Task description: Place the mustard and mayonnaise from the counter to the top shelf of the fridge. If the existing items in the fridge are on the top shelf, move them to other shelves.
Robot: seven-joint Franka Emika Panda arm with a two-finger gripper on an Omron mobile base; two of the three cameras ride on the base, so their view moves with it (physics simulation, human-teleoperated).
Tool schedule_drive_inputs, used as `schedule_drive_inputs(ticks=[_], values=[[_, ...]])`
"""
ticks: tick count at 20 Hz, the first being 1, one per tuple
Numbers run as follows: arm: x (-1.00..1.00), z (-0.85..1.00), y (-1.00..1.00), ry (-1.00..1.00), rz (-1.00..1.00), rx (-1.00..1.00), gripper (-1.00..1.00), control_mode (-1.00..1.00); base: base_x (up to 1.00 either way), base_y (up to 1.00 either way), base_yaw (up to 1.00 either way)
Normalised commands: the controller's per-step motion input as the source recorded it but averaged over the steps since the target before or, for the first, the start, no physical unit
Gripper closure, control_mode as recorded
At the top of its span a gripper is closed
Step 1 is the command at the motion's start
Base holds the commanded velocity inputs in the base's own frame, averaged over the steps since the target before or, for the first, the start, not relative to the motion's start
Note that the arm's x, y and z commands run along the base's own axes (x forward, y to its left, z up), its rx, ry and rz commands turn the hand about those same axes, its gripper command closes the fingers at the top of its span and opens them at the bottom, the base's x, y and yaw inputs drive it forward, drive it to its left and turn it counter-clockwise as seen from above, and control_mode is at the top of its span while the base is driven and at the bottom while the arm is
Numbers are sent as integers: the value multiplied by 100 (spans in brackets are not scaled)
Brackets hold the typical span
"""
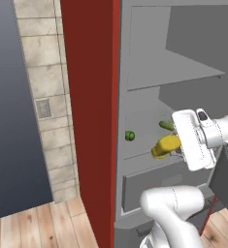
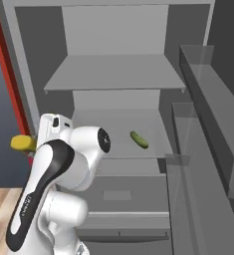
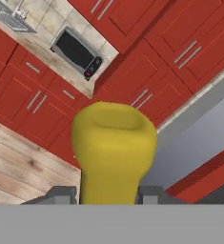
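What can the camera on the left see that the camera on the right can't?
Left base view alone: a small round green vegetable on the lower fridge shelf and the tiled wall.

Right base view alone: the clear door bins along the right side.

Both: the yellow mustard bottle, the cucumber on the lower shelf, the bare top shelf, the fridge's red edge and the white arm.

Beige tiled wall (image 1: 47, 97), wooden plank floor (image 1: 38, 225), red cabinets (image 3: 147, 43) around a microwave (image 3: 77, 52).
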Motion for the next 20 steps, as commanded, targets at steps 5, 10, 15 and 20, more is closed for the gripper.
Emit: schedule_drive_inputs(ticks=[5,10,15,20], values=[[52,56,-1,0,-21,15,100,-100,0,0,0],[57,79,-19,0,-29,22,100,-100,0,0,0],[83,92,-38,5,-31,8,100,-100,0,0,0],[64,100,-55,25,-30,8,100,-100,0,0,0]])
